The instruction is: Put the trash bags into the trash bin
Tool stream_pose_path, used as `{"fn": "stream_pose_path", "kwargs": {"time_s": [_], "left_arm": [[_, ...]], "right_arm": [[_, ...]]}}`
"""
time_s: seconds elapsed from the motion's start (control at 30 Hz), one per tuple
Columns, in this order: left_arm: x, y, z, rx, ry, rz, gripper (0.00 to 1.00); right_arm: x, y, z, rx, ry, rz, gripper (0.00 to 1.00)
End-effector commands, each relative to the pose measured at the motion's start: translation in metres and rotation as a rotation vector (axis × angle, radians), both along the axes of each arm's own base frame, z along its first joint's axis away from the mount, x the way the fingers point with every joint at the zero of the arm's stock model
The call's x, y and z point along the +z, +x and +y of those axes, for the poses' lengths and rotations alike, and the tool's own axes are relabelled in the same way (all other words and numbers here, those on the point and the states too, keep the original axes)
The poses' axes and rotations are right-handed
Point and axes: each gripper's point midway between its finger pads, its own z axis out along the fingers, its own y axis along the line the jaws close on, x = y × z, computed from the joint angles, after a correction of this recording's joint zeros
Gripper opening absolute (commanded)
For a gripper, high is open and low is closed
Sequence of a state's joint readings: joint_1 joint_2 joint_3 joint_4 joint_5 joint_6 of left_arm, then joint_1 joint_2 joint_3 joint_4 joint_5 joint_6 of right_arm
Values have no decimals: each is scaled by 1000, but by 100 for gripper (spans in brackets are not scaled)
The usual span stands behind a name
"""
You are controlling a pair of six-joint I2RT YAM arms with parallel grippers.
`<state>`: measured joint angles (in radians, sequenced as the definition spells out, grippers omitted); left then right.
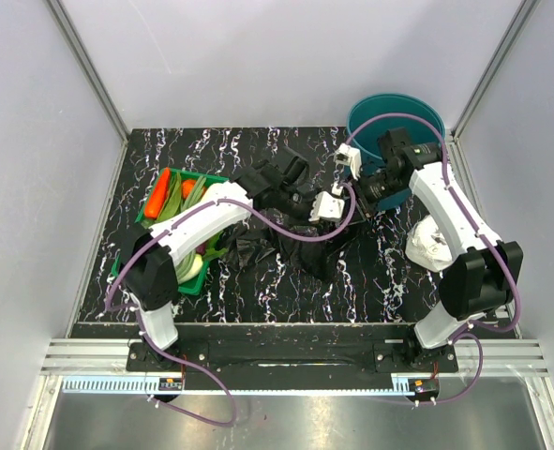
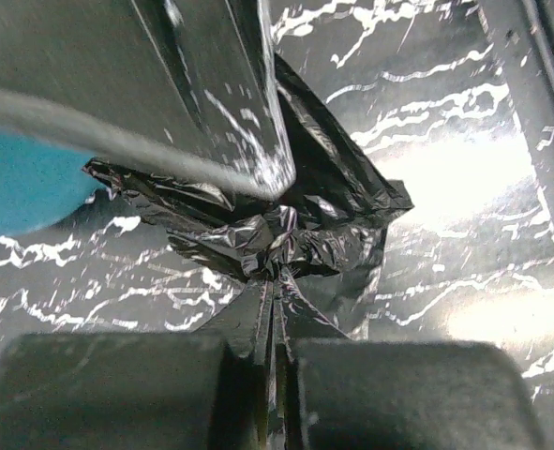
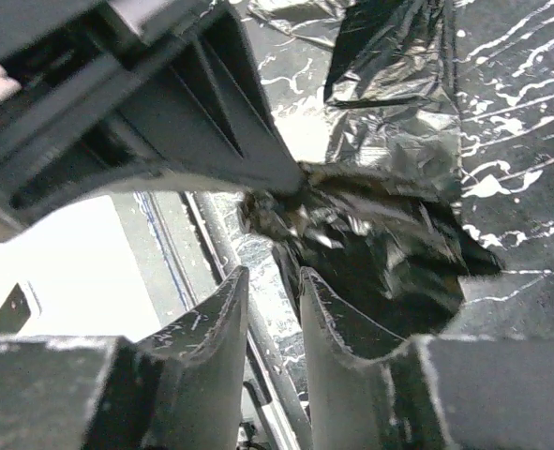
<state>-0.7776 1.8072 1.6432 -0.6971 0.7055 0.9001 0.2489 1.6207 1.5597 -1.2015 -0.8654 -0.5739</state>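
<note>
A crinkly black trash bag (image 1: 291,246) lies partly spread on the marbled table, one bunched corner lifted. My left gripper (image 1: 329,202) is shut on that bunched film (image 2: 342,206), pinching it at its tips (image 2: 275,274). Tip to tip with it, my right gripper (image 1: 348,187) stands open a little (image 3: 272,277), with the table's edge showing between its fingers and the bag (image 3: 380,244) just ahead of them. The teal trash bin (image 1: 370,117) stands upright at the back right, behind the right wrist. It shows as a teal patch (image 2: 14,187) in the left wrist view.
A green tray (image 1: 194,281) of vegetables sits at the left under the left arm. A white crumpled object (image 1: 433,246) lies by the right arm. Grey walls and a metal frame close in the table at the back and sides.
</note>
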Motion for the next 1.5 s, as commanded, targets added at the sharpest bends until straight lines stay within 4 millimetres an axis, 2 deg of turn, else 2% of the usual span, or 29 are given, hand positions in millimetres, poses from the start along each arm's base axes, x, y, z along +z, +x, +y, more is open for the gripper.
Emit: {"fn": "stream_pose_path", "kwargs": {"time_s": [0.0, 0.07, 0.13, 0.3, 0.47, 0.67, 0.83, 0.97, 1.07, 1.3, 1.37, 1.47], "left_arm": [[32, 10, 28, 26, 65, -204, 0], [32, 16, 39, 46, 123, -257, 0], [34, 19, 48, 63, 170, -306, 0], [31, 22, 53, 116, 267, -402, 0], [26, 23, 42, 158, 325, -498, 0], [29, 19, 32, 172, 343, -561, 0], [26, 16, 29, 168, 367, -581, 0], [26, 17, 29, 169, 373, -591, 0], [31, 19, 28, 177, 369, -605, 0], [35, 22, 25, 185, 365, -613, 0], [35, 22, 24, 184, 363, -614, 0], [38, 22, 23, 190, 356, -614, 0]], "right_arm": [[24, 19, -12, -92, -32, -97, 37], [27, 31, -18, -164, -68, -121, 39], [30, 35, -16, -197, -65, -105, 41], [34, 48, -4, -263, -14, 1, 48], [42, 50, 14, -227, 82, 92, 52], [44, 66, 15, -240, 57, 58, 52], [45, 60, 17, -198, 52, 66, 50], [29, 58, 6, -213, -25, 37, 51], [18, 50, -1, -212, -61, 43, 52], [0, 34, 3, -180, -52, 114, 54], [-5, 34, 5, -181, -54, 117, 51], [-16, 32, 6, -179, -66, 131, 25]]}}
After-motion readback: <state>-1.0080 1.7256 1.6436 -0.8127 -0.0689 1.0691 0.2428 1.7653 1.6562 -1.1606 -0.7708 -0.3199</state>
